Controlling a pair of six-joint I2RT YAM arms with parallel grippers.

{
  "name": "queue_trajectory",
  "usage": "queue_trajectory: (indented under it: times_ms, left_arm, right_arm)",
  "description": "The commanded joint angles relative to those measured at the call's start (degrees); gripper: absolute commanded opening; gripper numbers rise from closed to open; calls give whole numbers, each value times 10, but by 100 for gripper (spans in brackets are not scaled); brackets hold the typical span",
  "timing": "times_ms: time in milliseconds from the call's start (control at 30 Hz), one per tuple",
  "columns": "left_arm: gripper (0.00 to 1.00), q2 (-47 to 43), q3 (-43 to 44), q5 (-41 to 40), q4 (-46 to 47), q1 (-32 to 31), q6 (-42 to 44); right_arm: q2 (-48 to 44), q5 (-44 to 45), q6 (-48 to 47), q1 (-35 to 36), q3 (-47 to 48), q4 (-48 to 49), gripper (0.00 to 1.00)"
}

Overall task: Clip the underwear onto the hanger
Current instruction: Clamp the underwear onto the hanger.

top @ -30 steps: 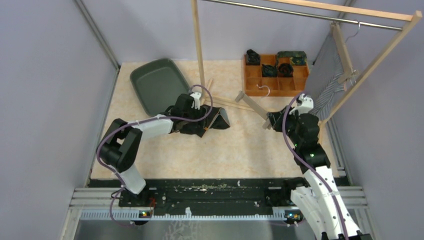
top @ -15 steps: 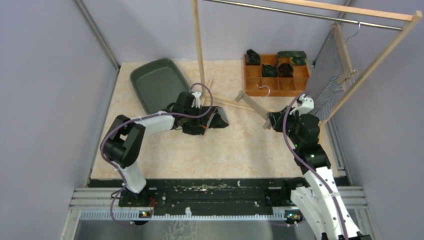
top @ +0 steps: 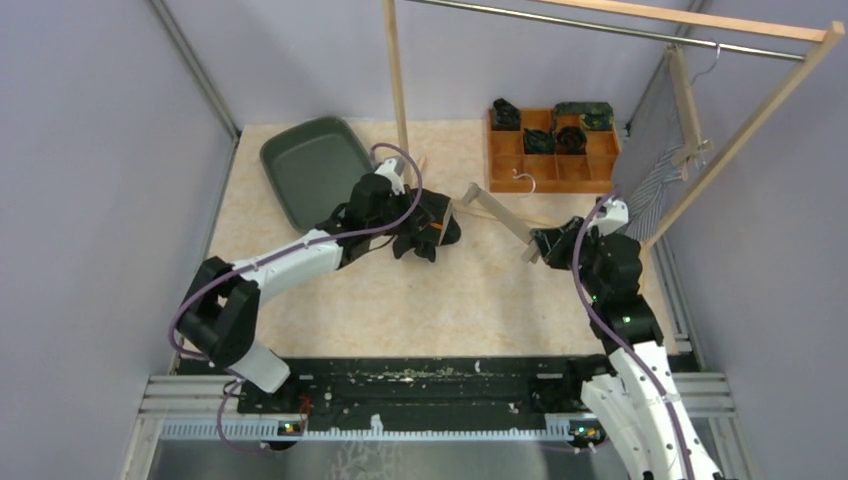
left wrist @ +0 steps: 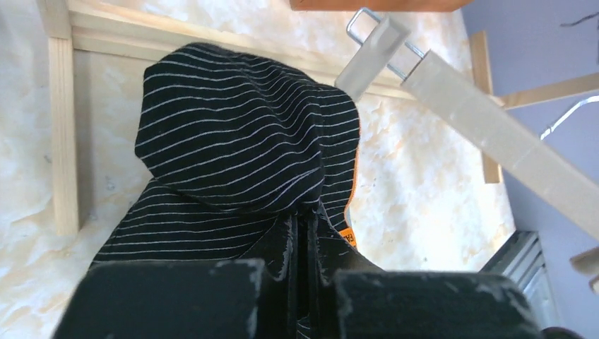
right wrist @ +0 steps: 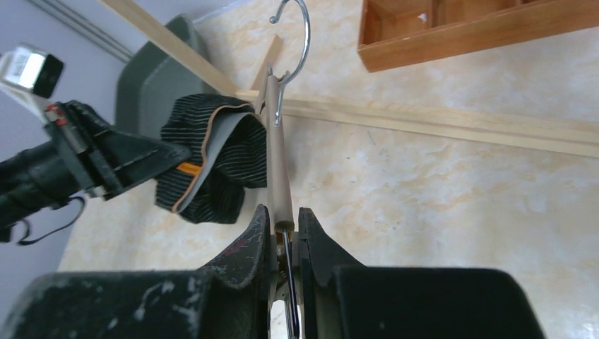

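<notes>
- Underwear (left wrist: 240,141) (black, thin white stripes, orange trim) is bunched up in the left gripper (left wrist: 304,240), jaws clenched tight on the fabric.
- It's out over the middle of the table (top: 480,290), just beside one end of the hanger (top: 500,208).
- Right gripper (right wrist: 285,227) is clamped on the wooden bar of that hanger, hook pointing toward the orange box (right wrist: 480,28).
</notes>
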Motion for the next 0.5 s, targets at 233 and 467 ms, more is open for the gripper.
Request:
queue_trajectory:
  times_ms: [233, 467]
  left_arm:
    - [0, 31, -19, -27, 144, -3, -138]
    - [0, 32, -42, -54, 128, -16, -147]
  right_arm:
    - [-48, -51, 190, -4, -89, 184, 0]
    - [-59, 17, 184, -4, -95, 171, 0]
